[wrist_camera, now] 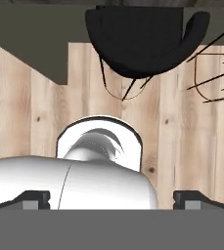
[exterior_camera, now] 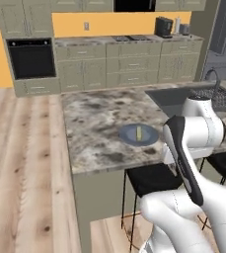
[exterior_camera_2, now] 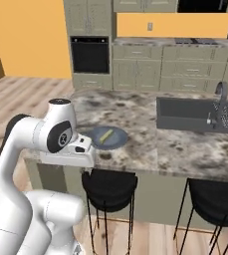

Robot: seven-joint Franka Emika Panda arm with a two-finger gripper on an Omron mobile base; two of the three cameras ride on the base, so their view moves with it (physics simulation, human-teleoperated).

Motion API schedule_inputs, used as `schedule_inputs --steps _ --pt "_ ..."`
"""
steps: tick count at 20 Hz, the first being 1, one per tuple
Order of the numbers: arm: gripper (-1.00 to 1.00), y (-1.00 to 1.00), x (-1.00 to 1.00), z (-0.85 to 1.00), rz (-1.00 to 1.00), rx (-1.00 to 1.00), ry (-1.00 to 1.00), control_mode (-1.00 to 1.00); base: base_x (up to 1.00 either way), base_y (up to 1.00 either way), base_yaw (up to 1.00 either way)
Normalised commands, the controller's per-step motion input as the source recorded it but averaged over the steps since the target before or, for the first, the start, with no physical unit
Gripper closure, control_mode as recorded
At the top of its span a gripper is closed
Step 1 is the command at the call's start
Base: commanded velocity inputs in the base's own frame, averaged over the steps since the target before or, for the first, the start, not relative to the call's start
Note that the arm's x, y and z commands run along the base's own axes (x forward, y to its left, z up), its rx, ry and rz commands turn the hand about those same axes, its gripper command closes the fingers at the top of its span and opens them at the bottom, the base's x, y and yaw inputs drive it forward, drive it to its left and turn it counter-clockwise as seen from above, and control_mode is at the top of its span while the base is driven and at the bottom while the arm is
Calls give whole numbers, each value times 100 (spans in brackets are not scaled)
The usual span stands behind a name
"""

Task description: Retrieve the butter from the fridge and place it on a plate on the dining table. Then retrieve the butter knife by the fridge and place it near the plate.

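The butter (exterior_camera: 139, 133) is lying on the plate (exterior_camera: 128, 135) near the counter (exterior_camera: 94, 123) edge, so the first placement is reading as complete. The tool (wrist_camera: 111, 199) is pointing down at the floor (wrist_camera: 30, 97) beside a stool (wrist_camera: 147, 39), fingertips spread wide, carrying nothing. Risk: the folded arm is sitting close to the plate; a careless swing toward the knife could nudge it.

the white franka panda arm with dark joints (exterior_camera: 191, 143) is folded back on itself, its hand turned straight down. the two-finger gripper (wrist_camera: 111, 200) hangs with its small dark finger tips (wrist_camera: 33, 199) spread wide apart, nothing between them.
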Motion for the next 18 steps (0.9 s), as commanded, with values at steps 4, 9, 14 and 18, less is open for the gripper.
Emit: schedule_inputs --steps 4,9,14,18 --pt "-100 0 0 0 0 0 0 100 -43 90 0" --pt "-100 0 0 0 0 0 0 100 -14 100 0" --pt "-100 0 0 0 0 0 0 100 0 100 0" --pt "-100 0 0 0 0 0 0 100 11 100 0"
